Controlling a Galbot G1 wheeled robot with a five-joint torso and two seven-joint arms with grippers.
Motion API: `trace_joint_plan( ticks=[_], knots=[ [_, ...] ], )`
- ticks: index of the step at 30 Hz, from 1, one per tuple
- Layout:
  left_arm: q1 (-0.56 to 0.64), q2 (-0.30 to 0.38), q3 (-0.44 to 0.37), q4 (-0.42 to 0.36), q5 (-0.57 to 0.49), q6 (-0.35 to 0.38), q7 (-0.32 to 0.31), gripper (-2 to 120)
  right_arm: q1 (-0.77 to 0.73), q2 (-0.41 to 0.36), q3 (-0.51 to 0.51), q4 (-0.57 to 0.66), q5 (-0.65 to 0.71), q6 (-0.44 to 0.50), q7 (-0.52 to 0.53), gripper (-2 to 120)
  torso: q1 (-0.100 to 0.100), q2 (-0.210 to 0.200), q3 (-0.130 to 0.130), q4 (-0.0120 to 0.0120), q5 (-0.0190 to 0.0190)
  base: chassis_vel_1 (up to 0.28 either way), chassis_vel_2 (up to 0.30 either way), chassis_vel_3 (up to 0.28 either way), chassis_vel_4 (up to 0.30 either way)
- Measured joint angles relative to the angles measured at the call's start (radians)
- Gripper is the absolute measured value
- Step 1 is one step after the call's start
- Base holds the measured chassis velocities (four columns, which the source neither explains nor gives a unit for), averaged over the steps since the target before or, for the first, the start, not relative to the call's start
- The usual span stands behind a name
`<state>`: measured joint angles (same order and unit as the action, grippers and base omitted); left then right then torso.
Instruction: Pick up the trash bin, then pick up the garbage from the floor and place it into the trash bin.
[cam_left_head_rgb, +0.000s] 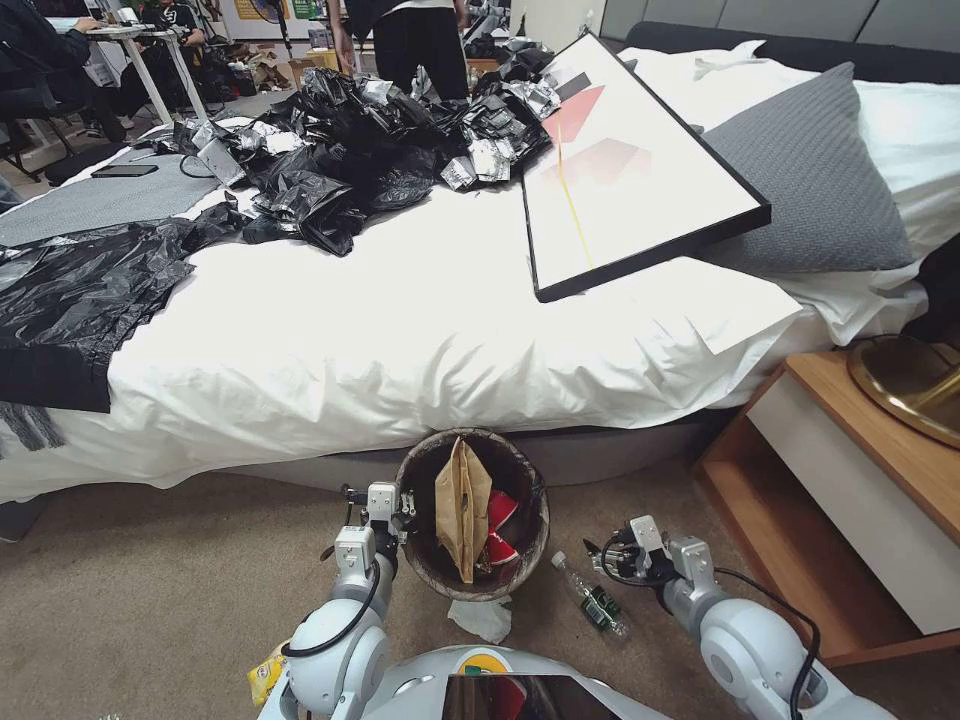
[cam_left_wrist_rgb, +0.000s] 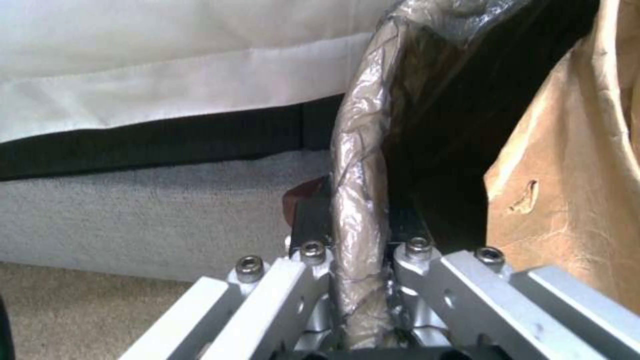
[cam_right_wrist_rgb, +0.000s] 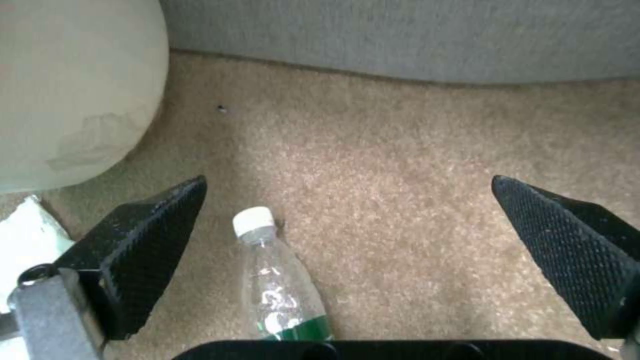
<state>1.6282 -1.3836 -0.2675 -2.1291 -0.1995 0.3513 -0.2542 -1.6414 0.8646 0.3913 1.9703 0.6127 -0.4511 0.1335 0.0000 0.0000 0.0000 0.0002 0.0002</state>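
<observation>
Beside the bed (cam_left_head_rgb: 420, 330), on the beige carpet (cam_left_head_rgb: 180, 570), the trash bin (cam_left_head_rgb: 530, 560) stands with a tan paper bag (cam_left_head_rgb: 462, 505) and red cartons (cam_left_head_rgb: 500, 525) inside it. From the head view the left gripper (cam_left_head_rgb: 385, 500) sits at the bin's left rim. The left wrist view adds the detail: its metal fingers (cam_left_wrist_rgb: 300, 280) are closed on the rim, which is wrapped in the brown liner (cam_left_wrist_rgb: 360, 165), one finger inside and one outside. The right gripper (cam_left_head_rgb: 625, 555) hangs low at the bin's right side. Its wrist view shows the black pads (cam_right_wrist_rgb: 153, 235) spread wide above a small clear bottle (cam_right_wrist_rgb: 277, 280) lying on the carpet between them, not touched. A white tissue (cam_left_head_rgb: 482, 618) lies just in front of the bin, and a yellow wrapper (cam_left_head_rgb: 265, 675) lies near the left arm.
</observation>
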Motion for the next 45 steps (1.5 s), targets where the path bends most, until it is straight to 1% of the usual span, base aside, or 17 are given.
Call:
trace_joint_plan(
  ticks=[7, 10, 18, 34, 37, 45],
  knots=[
    [-0.005, -0.001, 0.004, 0.009, 0.002, 0.0, 0.0, 3, 0.026, -0.013, -0.023, -0.056, 0.009, -0.026, -0.04, 100, 0.0, 0.0, 0.0, -0.0003, -0.0001, 0.0, 0.0, 0.0, 0.0],
    [-0.009, -0.003, 0.007, 0.013, 0.003, 0.001, 0.001, 3, 0.04, -0.023, -0.032, -0.082, 0.011, -0.039, -0.075, 100, 0.0, 0.0, 0.0, -0.0002, -0.0001, 0.0, 0.0, 0.0, 0.0],
    [-0.01, -0.007, 0.009, 0.016, 0.006, 0.005, 0.001, 3, 0.075, -0.024, -0.072, -0.117, 0.005, -0.062, -0.106, 100, 0.0, 0.0, 0.0, -0.0002, -0.0001, 0.0, 0.0, 0.0, 0.0],
    [-0.016, -0.019, 0.015, 0.025, 0.016, 0.007, 0.003, 3, 0.136, -0.01, -0.162, -0.205, -0.039, -0.066, -0.139, 100, 0.0, 0.0, 0.0, -0.0003, -0.0002, 0.0, 0.0, 0.0, 0.0],
    [-0.017, -0.021, 0.015, 0.027, 0.017, 0.008, 0.003, 3, 0.159, 0.004, -0.191, -0.248, -0.053, -0.066, -0.14, 100, 0.0, 0.0, 0.0, -0.0002, -0.0002, 0.0, 0.0, 0.0, 0.0],
    [-0.018, -0.024, 0.015, 0.027, 0.017, 0.009, 0.004, 3, 0.181, 0.023, -0.216, -0.307, -0.073, -0.06, -0.144, 100, 0.0, 0.0, 0.0, -0.0002, -0.0002, 0.0, 0.0, 0.0, 0.0]
  ],
)
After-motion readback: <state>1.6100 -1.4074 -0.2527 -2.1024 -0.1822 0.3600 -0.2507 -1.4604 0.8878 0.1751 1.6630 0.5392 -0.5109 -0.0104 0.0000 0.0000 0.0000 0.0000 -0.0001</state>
